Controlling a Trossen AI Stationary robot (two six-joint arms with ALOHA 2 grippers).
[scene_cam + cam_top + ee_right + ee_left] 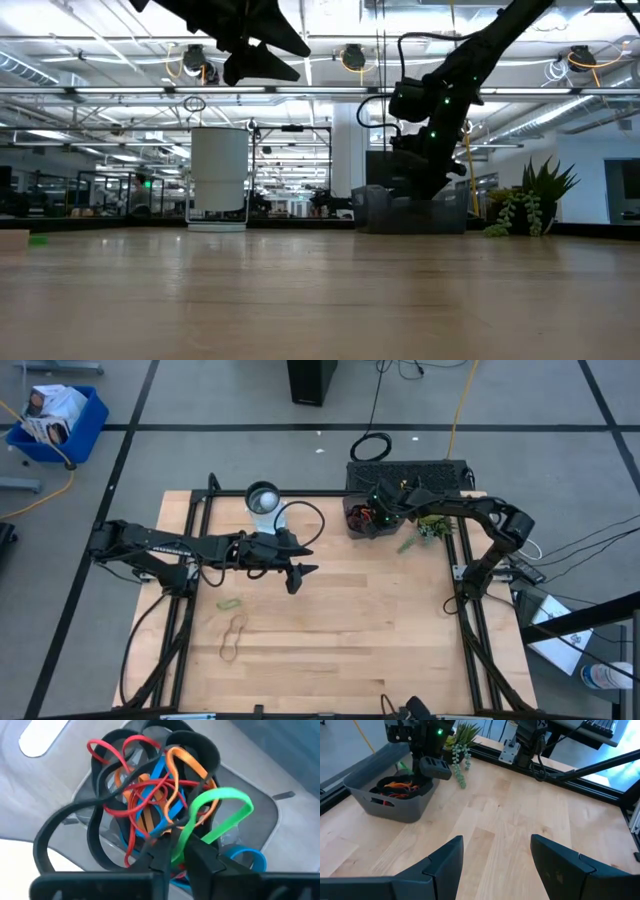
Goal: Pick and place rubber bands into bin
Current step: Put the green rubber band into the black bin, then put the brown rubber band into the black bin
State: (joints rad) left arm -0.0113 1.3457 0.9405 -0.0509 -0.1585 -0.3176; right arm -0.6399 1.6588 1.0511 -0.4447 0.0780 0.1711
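While the wooden table (350,620) fills the middle of the high view, the left gripper (298,560) sits left of centre with its fingers spread wide and nothing between them. Toward the upper right, the right gripper (175,855) reaches into the smoky-grey bin (366,518) — its fingers are pinched on a green rubber band (220,815) above a tangle of rubber bands (150,800), black, red, orange and blue. Lower left on the table lie a tan band (233,638) and, just above it, a small green band (229,603) — well apart from the bin.
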